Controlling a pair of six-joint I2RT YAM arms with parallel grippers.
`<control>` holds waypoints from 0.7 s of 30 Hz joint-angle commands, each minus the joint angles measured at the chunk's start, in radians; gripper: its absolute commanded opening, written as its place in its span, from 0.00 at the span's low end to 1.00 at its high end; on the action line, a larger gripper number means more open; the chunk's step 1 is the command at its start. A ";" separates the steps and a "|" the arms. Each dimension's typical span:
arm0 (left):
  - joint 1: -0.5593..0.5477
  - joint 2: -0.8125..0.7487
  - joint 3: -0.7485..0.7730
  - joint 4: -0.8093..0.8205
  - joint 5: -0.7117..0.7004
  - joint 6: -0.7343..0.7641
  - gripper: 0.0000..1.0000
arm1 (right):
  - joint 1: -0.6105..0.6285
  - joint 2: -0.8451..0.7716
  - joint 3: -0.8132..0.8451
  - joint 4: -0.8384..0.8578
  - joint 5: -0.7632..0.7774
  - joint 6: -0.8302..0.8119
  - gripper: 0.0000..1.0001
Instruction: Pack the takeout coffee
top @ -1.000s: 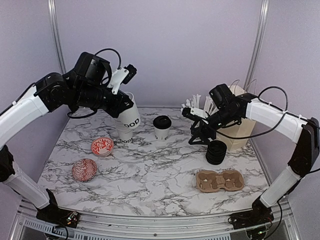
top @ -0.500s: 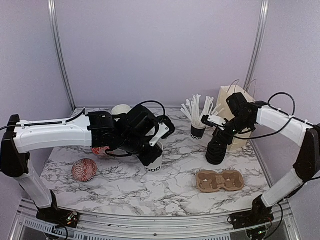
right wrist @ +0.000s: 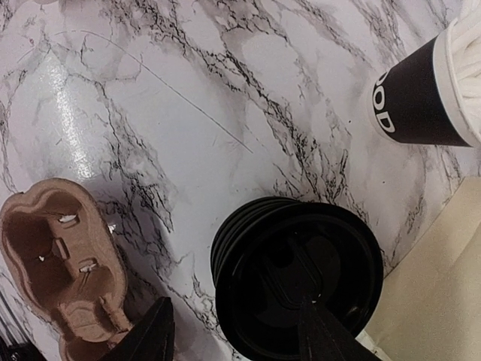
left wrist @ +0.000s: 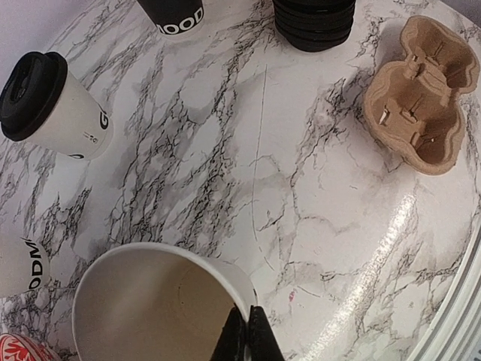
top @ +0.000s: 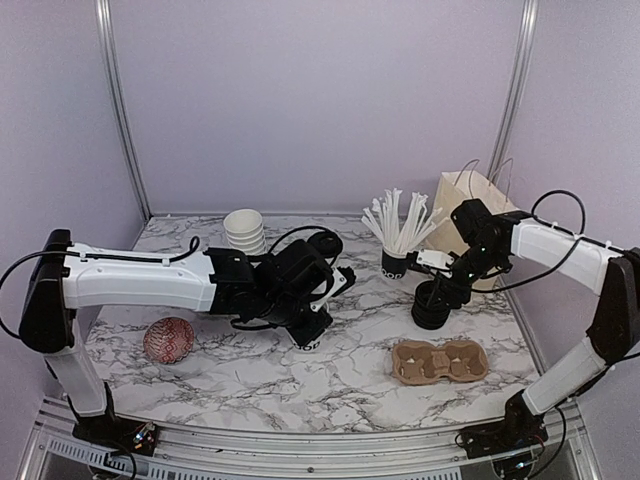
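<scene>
One takeout coffee, a white cup with a black lid, stands at the back middle; the left wrist view shows it as the lidded cup at upper left. My left gripper is shut on the rim of a lidless white cup, one finger inside and one outside. In the top view that held cup is low over the table's middle. My right gripper stands open over the stack of black lids, one finger above the top lid and the other outside the stack's left edge.
A brown pulp cup carrier lies front right, near the lid stack. A black cup of white stirrers and a paper bag stand back right. Stacked lidless cups sit at the back. A red patterned bowl is front left.
My left arm swung from the back left to the table's middle and lowered the lidless cup. My right gripper came down onto the lid stack and its jaws narrowed.
</scene>
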 commanded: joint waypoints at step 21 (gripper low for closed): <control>-0.007 0.053 -0.005 0.024 -0.032 0.002 0.33 | 0.038 0.054 -0.005 0.006 0.092 -0.038 0.39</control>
